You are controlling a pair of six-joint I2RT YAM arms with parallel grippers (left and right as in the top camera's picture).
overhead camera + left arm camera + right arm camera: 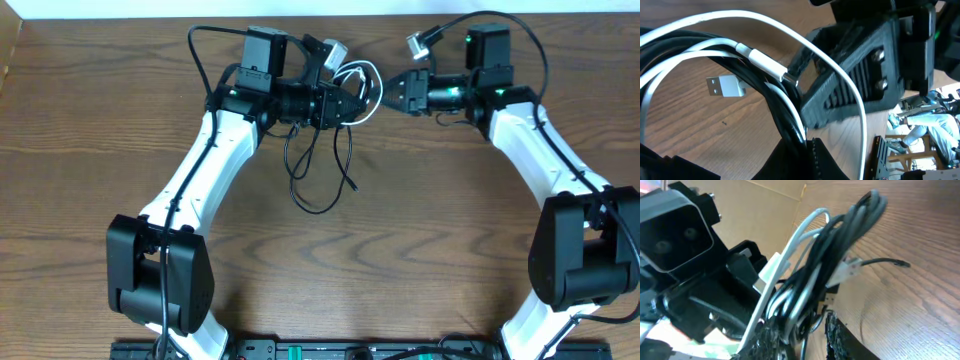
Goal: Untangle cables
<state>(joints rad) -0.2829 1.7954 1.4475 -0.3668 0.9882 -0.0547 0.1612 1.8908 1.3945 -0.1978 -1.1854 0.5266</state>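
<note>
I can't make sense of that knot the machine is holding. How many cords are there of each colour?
Black cables: 2, as best the tangle shows
White cable: 1
Total: 3

Glossy black and white plastic-sheathed cables [787, 120] over matt wood-grain table [400, 250]

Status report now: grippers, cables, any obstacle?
Left gripper shut on cables. Right gripper around same bundle, grip unclear. Cables tangled, partly hanging. No obstacle seen.
</note>
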